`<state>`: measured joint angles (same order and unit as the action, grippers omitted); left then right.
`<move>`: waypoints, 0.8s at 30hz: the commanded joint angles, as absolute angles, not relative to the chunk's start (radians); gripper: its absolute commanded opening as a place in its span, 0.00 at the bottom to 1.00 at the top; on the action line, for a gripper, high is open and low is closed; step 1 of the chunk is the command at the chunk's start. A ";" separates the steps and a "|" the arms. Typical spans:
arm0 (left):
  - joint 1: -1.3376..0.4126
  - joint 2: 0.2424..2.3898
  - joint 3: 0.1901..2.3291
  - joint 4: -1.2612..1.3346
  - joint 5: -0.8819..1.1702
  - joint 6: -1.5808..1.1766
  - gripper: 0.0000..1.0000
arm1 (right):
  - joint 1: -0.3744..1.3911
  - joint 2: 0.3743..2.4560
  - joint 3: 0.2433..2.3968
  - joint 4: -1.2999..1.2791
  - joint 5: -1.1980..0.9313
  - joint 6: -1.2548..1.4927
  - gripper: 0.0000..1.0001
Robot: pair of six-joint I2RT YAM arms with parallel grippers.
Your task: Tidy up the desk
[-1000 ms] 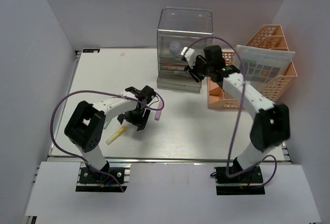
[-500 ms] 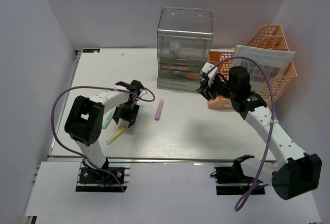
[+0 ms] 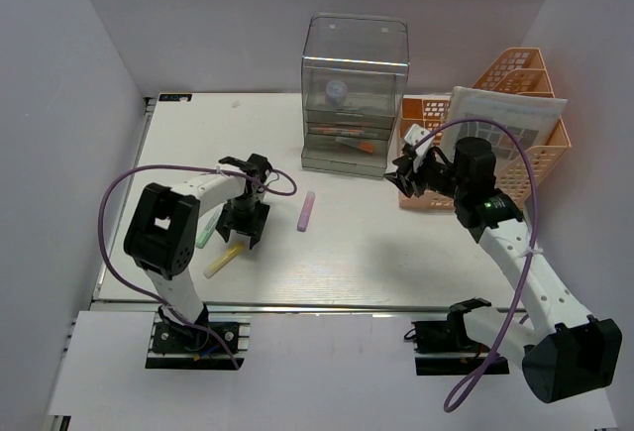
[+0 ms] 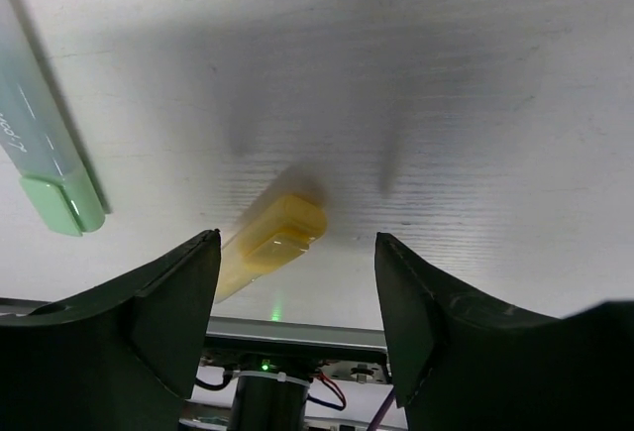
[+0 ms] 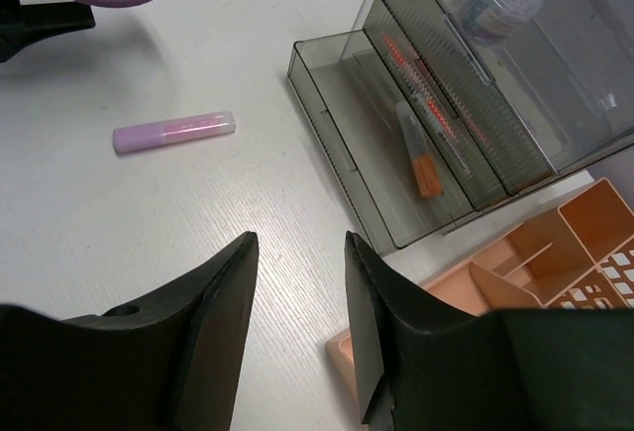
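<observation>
Though top view hides gap, left wrist shows left hand (image 4: 297,241) released over yellow marker (image 4: 265,251); right hand (image 5: 299,243) released, empty.

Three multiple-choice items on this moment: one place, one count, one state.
1. The purple highlighter lies: A touching the yellow highlighter; B alone on the bare desk; C under the left gripper.
2. Highlighters loose on the desk: A one; B two; C three.
3. The left gripper is: A open; B shut on the yellow highlighter; C shut on nothing.
Key: B, bare white all round it; C, purple, yellow and a green highlighter; A, fingers spread above the yellow one.
</observation>
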<state>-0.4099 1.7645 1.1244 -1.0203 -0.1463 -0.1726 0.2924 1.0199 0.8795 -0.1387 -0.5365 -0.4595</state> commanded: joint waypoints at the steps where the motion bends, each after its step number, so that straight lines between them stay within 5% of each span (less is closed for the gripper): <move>1: -0.416 1.788 1.138 -1.023 -0.163 -0.176 0.74 | 0.278 1.000 0.868 -0.081 -0.571 -0.442 0.46; 14: -0.417 1.887 1.144 -1.023 -0.192 -0.155 0.67 | 0.261 0.980 0.842 -0.057 -0.598 -0.440 0.46; 24: -0.417 1.950 1.143 -1.002 -0.210 -0.156 0.24 | 0.258 0.946 0.819 -0.052 -0.618 -0.442 0.46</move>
<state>-0.4217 1.9194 1.1515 -1.1473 -0.2020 -0.1455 0.2626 0.9691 0.8219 -0.0940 -0.5896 -0.4511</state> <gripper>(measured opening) 0.370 0.458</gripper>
